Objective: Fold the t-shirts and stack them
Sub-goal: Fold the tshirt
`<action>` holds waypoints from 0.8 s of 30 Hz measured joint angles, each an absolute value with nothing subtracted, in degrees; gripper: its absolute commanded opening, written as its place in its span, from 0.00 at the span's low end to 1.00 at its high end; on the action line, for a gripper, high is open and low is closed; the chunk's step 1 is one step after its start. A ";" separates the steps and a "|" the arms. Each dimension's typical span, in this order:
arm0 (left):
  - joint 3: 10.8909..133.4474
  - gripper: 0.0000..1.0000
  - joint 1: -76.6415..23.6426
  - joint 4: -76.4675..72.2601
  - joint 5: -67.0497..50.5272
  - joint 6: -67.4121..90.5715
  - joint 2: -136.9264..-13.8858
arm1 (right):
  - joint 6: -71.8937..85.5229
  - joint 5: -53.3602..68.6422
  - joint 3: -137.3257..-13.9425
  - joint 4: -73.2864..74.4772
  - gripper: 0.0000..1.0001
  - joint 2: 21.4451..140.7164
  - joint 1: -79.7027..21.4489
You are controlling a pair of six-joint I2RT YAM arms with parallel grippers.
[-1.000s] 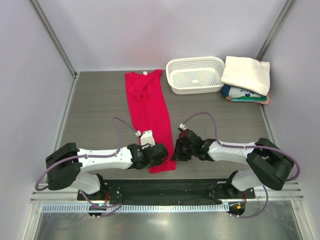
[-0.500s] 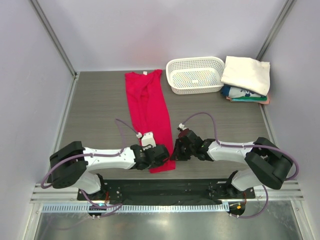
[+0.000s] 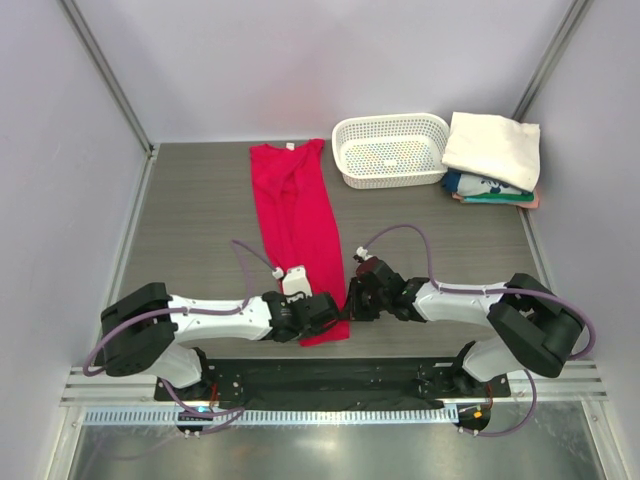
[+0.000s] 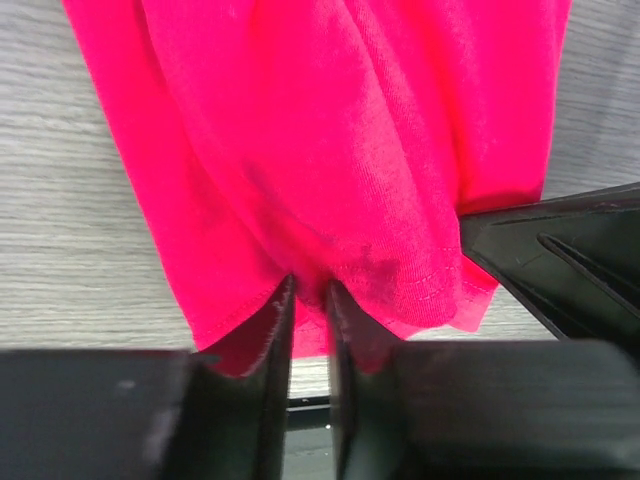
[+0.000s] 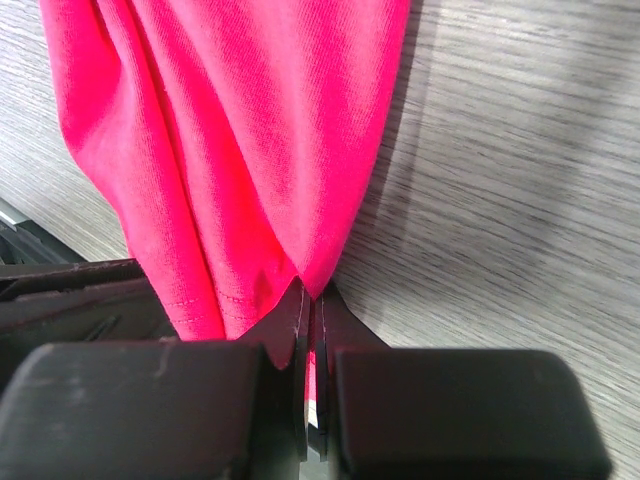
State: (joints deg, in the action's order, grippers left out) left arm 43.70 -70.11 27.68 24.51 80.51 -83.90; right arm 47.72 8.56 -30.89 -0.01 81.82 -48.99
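Soft, light, limp red shirt (image 3: 298,215) lies in a long strip on the counter (image 3: 200,220), its near end clamped by right gripper while left gripper (image 4: 308,300) is still closing on it, a sensible hold for folding.

Both arms low, pincers almost meeting.
I have both forearms stretched flat and inward from their bases; my left pincer (image 4: 308,292) and right pincer (image 5: 310,297) sit just beside each other, the right one with its fingers pressed together on the red shirt, the left one still closing.
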 measured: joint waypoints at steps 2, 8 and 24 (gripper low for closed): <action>43.81 0.06 -70.11 27.92 25.04 80.47 -83.90 | 47.64 8.58 -30.89 -0.01 0.01 81.84 -48.99; 46.15 0.00 -70.11 30.96 26.57 79.26 -83.26 | 47.44 8.78 -30.89 -0.45 0.01 82.04 -48.99; 49.69 0.00 -70.13 68.10 29.76 82.83 -48.12 | 47.31 8.99 -30.89 -0.64 0.01 82.13 -48.93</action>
State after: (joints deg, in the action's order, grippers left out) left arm 49.69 -70.13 68.10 29.76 82.83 -48.12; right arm 47.31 8.99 -30.89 -0.64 82.13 -48.93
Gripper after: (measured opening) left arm 0.008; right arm 0.042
